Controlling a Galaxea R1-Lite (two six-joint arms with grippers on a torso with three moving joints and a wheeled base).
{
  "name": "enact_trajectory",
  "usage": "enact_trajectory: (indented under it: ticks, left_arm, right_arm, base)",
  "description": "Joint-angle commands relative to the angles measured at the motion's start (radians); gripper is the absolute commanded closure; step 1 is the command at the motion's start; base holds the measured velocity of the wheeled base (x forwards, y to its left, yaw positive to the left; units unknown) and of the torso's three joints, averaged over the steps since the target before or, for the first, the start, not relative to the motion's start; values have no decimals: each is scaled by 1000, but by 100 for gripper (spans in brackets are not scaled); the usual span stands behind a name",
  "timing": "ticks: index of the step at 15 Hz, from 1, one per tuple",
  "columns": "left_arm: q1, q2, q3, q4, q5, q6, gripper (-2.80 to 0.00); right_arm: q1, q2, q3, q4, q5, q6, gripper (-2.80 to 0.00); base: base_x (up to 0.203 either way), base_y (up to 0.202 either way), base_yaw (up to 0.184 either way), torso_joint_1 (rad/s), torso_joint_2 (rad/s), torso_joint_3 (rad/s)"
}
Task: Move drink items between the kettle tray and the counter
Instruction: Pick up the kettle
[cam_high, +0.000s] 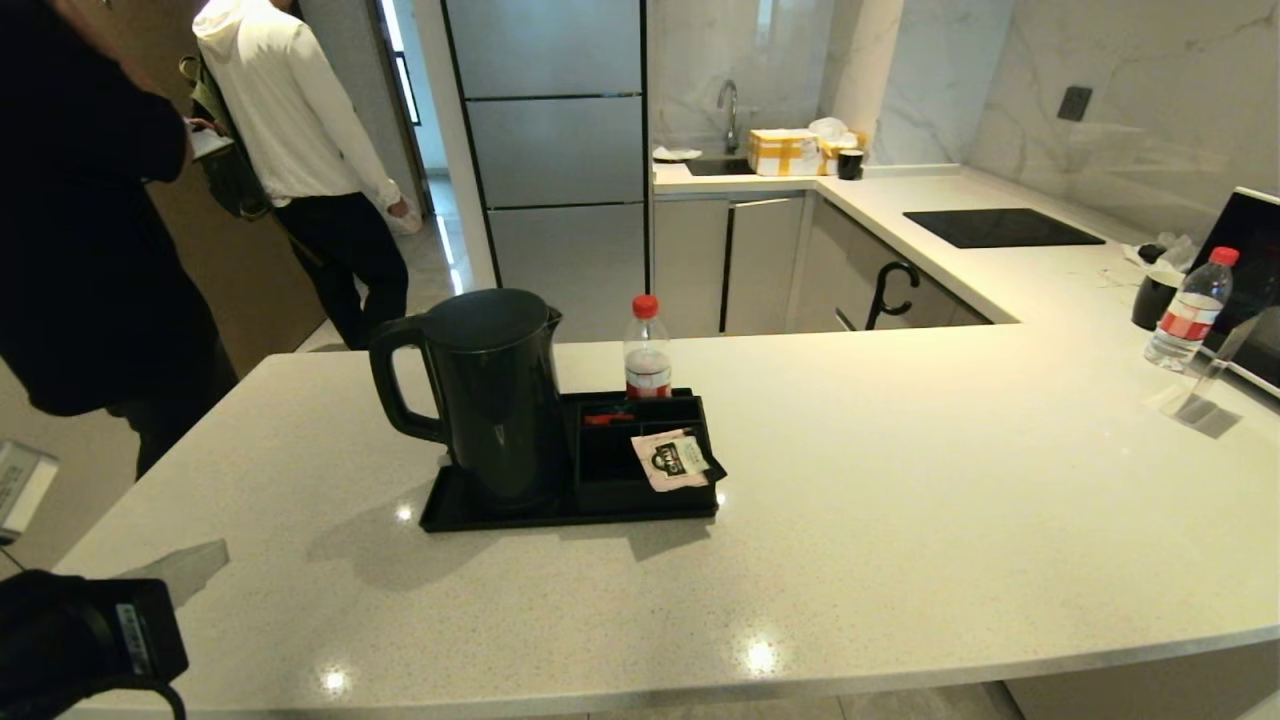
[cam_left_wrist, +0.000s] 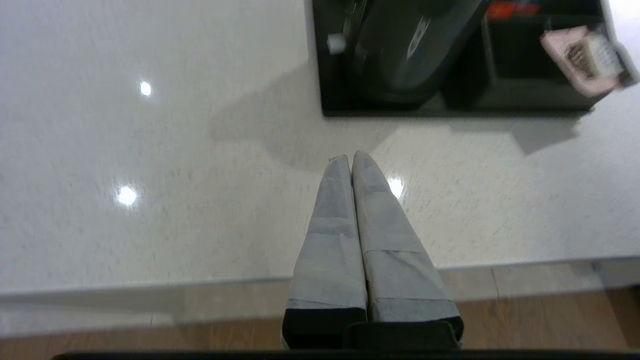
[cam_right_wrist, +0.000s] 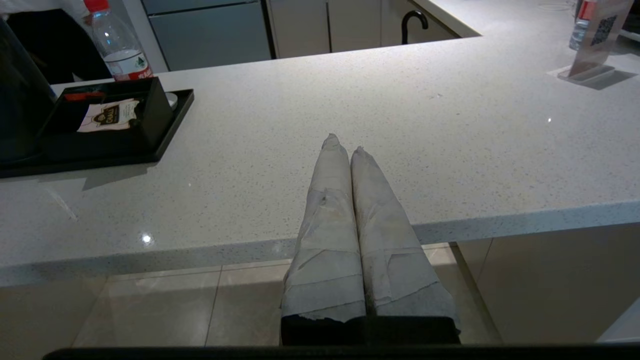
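The kettle (cam_high: 495, 395) and sachet (cam_high: 671, 458) are kept on the tray (cam_high: 480, 515). Both claws, left (cam_left_wrist: 351, 161) and right (cam_right_wrist: 344, 143), are closed and empty above the table (cam_high: 900, 500).

One kettle (cam_high: 490, 395) is counted, standing on one tray (cam_high: 470, 512). One sachet (cam_high: 673, 459) and one small red item (cam_high: 608, 418) are seen in the tray's compartments. Two red-capped bottles are counted: one (cam_high: 647, 350) behind the tray, the other (cam_high: 1190, 310) far off on the right of the table (cam_high: 900, 520).
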Motion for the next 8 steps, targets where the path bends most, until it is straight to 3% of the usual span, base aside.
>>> enact_trajectory:
  ticks: [1,5,8]
  left_arm:
    - [-47,52,-4,-9,-3,-15,0]
    - [-79,96,-4,-10,-3,-60,0]
    - [-70,178,-13,-46,66,-99,0]
  right_arm:
    - [1,1,32,-1,0,1,0]
    - [1,1,32,-1,0,1,0]
    - [1,0,32,-1,0,1,0]
  base:
    - [0,0,0,0,0,0]
    - [0,0,0,0,0,0]
    - [0,0,0,0,0,0]
